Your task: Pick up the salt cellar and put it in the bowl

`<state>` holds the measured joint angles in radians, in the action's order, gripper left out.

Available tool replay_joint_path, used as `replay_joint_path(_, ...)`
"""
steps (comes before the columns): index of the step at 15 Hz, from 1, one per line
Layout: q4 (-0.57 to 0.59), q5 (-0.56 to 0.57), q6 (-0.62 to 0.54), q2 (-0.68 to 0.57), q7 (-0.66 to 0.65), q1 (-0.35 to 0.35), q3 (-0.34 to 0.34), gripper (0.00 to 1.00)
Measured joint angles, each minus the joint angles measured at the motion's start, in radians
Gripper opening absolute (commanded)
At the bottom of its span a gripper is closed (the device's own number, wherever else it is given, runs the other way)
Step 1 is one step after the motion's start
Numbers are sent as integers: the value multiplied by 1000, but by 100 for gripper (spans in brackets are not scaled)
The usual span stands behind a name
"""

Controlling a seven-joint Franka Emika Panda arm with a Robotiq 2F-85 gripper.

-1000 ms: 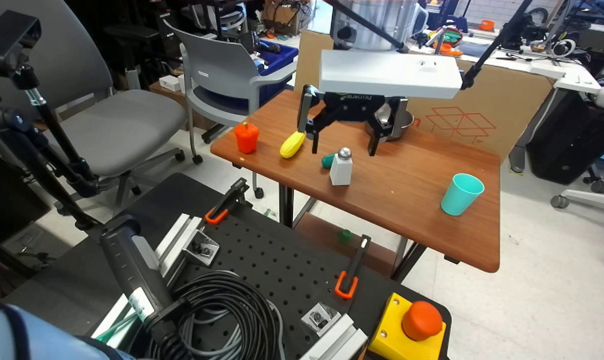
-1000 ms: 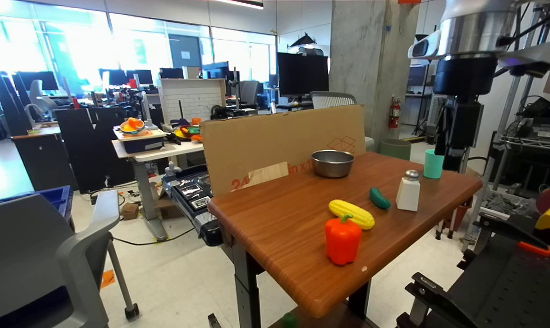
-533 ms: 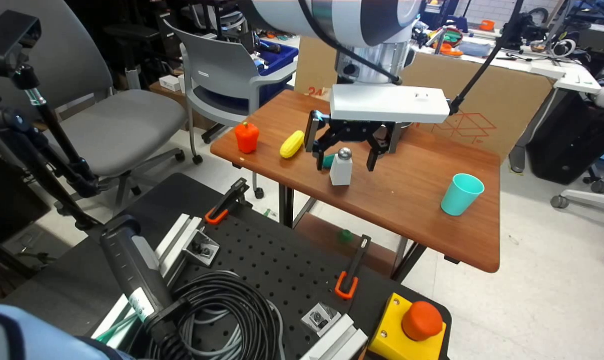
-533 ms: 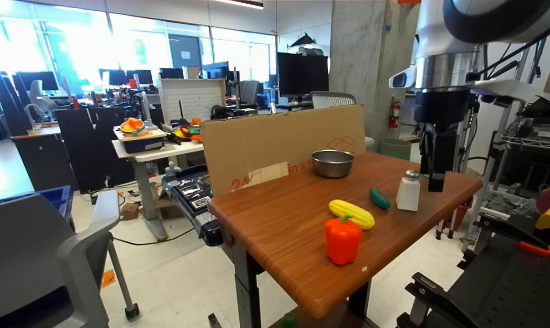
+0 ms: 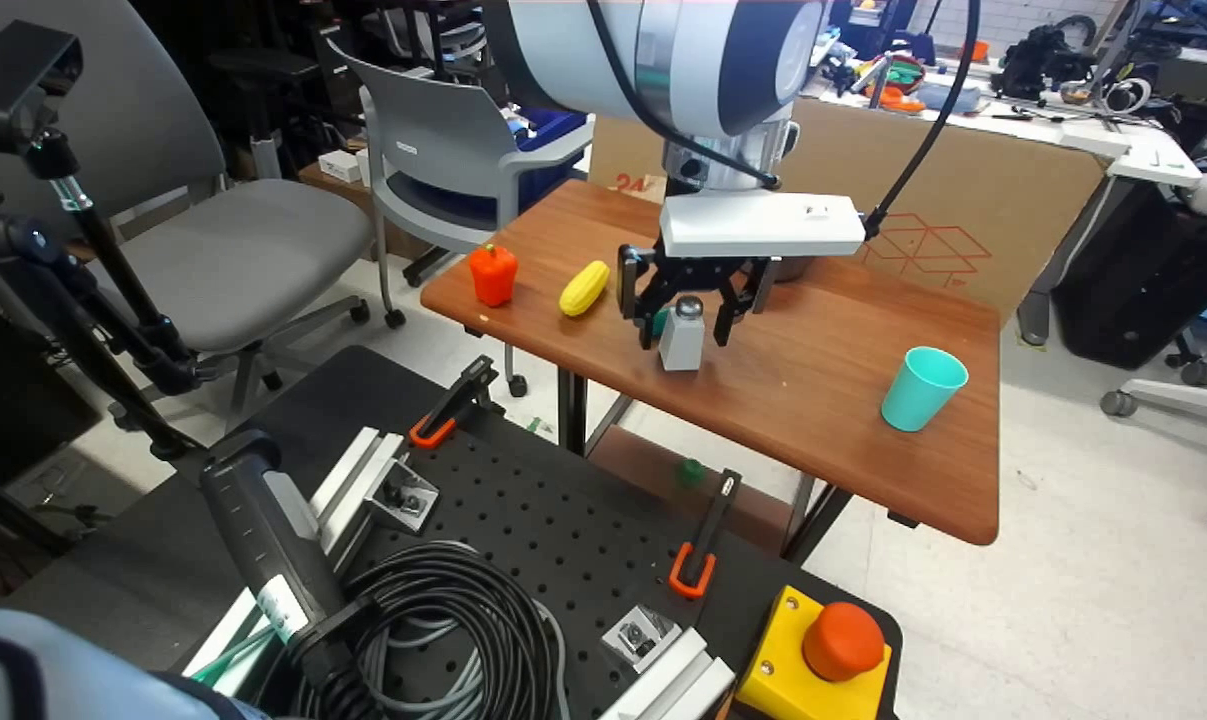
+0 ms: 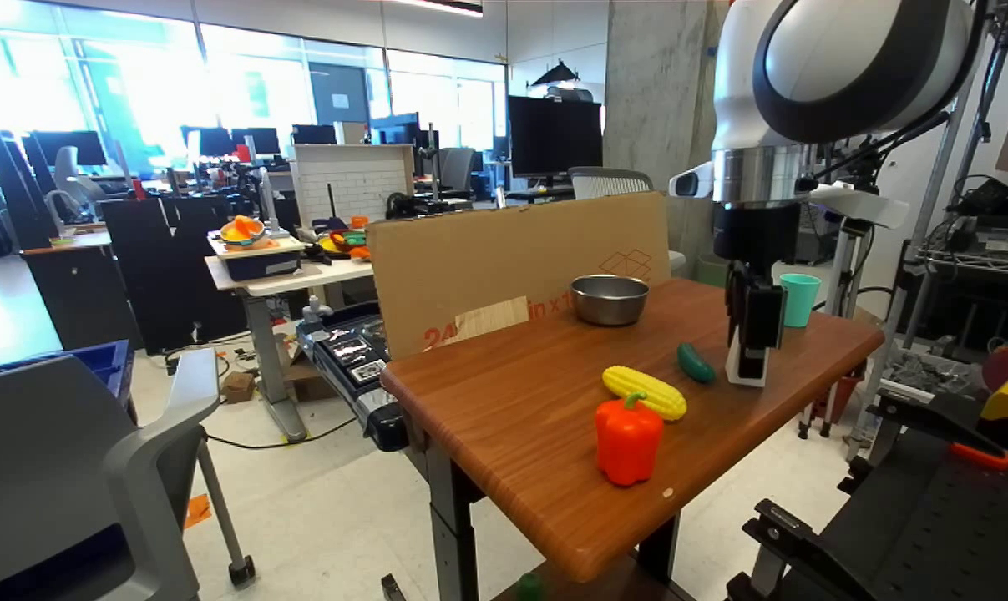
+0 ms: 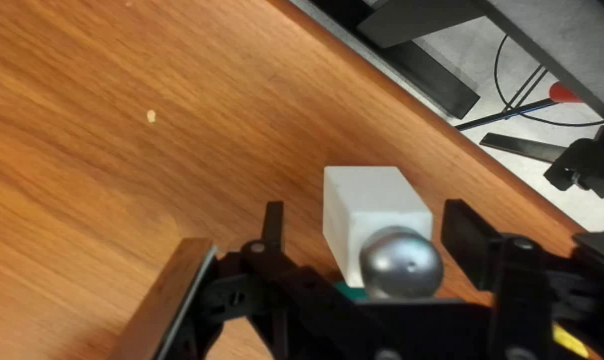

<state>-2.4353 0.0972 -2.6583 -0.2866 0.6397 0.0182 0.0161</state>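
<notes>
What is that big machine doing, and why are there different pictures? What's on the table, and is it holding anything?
The big machine is a robot arm. At its end is a gripper, which works like a pinching hand.

Two pictures come from cameras outside the robot, looking from different places. The close-up comes from a camera on the robot's wrist.

On the brown table are a white salt cellar, a steel bowl, a light-teal cup, yellow corn, an orange-red pepper and a small green piece.

Nothing is held: the gripper is open, with one finger on each side of the salt cellar. Its job is to put that in the bowl.
</notes>
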Motion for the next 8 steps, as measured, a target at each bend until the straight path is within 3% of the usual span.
replay_joint_path(5, 32, 58, 3, -19, -16, 10, 0, 12)
replay_joint_path(8, 44, 58, 24, 5, -16, 11, -10, 12)
